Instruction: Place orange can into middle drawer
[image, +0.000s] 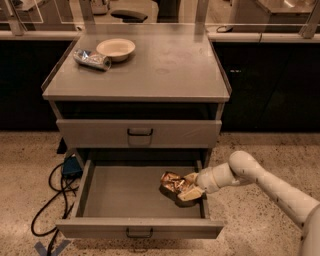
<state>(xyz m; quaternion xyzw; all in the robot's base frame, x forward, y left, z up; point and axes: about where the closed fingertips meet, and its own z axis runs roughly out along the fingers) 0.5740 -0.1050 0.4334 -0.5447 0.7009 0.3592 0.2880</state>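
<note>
The orange can (171, 182), golden and creased, is held in my gripper (186, 190), which is shut on it. The can is low inside the right part of the open middle drawer (125, 195), just above or on its grey tray; I cannot tell whether it touches. The drawer is pulled fully out, with its front panel and small dark handle (139, 232) nearest the camera. My pale arm (260, 180) reaches in from the right over the drawer's right wall.
A closed grey drawer (139, 133) sits above the open one. On the cabinet top (165, 70) stand a cream bowl (115, 48) and a silver-blue can (91, 59) at the back left. A blue box (71, 166) and black cables (52, 205) lie on the floor left.
</note>
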